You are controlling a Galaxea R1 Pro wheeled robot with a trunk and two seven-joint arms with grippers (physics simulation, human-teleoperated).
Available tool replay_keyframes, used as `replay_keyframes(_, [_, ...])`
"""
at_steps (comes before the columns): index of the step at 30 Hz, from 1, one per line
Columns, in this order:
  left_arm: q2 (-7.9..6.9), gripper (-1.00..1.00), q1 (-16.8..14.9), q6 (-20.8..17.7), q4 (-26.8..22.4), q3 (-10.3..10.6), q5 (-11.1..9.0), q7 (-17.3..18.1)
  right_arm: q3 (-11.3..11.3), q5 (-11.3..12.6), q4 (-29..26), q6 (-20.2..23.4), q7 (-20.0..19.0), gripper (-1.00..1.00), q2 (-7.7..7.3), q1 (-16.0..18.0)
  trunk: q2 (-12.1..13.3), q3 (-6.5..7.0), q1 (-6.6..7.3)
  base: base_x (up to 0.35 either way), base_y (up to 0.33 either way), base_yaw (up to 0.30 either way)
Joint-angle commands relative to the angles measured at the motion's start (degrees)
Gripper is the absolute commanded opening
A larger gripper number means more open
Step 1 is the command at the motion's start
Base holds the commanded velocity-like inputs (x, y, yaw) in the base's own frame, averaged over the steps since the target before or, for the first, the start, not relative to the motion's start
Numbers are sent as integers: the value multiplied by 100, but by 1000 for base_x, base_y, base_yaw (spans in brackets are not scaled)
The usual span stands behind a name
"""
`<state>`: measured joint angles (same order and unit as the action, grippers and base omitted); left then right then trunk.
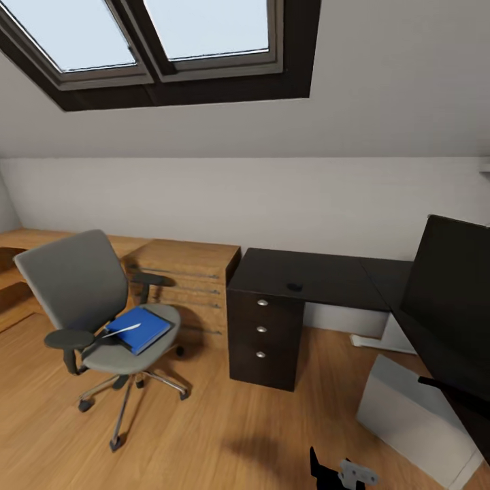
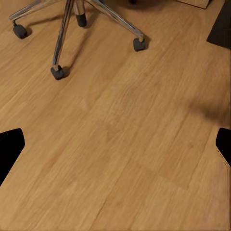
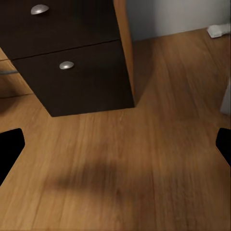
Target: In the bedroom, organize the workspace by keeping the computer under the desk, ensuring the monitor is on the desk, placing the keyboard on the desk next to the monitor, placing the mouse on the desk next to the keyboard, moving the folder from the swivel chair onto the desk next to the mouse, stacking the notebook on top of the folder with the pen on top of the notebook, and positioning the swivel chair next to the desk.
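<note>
Both pincers, left [image 2: 115,144] and right [image 3: 115,144], are held spread and empty above the wooden floor [image 2: 120,144]; the flat bright blue folder [image 1: 139,329] lies well ahead on the grey padded swivel chair [image 1: 82,286], awaiting pickup.

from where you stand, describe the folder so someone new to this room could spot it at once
Look left of the black desk, in front of the light wooden cabinets, to the grey swivel chair. The folder is the flat bright blue rectangle lying on its seat, with a thin pale object resting on top. Nothing else in the room is blue.
</note>
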<state>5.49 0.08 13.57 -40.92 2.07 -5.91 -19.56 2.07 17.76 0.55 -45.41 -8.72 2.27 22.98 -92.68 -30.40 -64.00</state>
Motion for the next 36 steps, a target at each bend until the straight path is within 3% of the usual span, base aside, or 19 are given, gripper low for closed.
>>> replay_keyframes(1, [-4,100,1,23,-5,22,-59,-22,21,52,7,-13,-60,100,1,5,-3,-5,0,42,15,-300])
replay_keyframes(6, [-4,100,1,23,-6,22,-59,-22,21,52,11,-12,-60,100,3,5,-3,-8,0,16,6,-213])
replay_keyframes(36, [-4,100,1,8,-4,22,-59,-39,22,54,39,114,-59,100,78,5,1200,528,658,0,0,-5])
